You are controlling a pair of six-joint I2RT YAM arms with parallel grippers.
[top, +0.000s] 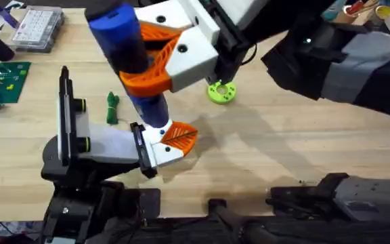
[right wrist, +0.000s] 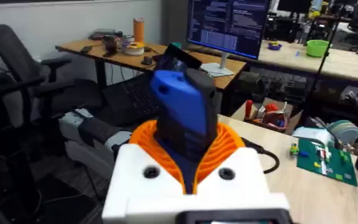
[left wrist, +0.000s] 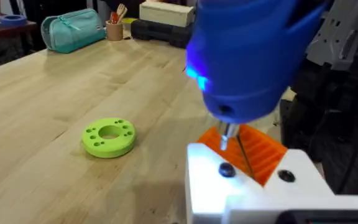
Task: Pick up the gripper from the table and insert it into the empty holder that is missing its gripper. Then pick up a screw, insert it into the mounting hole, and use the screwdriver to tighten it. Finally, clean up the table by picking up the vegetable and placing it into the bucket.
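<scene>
A pale wooden desk (top: 283, 156) fills the overhead view, with a parts box (top: 38, 28) and a green board (top: 2, 80) at the upper left. The holder (top: 97, 146) lies at lower left, its grey body ending in a black plate, and the gripper (top: 175, 141) sits against that plate, orange finger pointing right. The right hand (top: 164, 57) reaches in from the upper right, its white-and-orange fingers pinching the blue screwdriver (top: 131, 61), which stands upright above the gripper. In the left wrist view the screwdriver's metal tip (left wrist: 227, 135) hovers just short of a dark screw (left wrist: 226, 170) in the white block; a blue light glows on the driver's side. The vegetable (top: 112, 107) lies just above the holder, apart from it. A lime ring disc (top: 221, 91) rests near the centre. The left hand is shut.
</scene>
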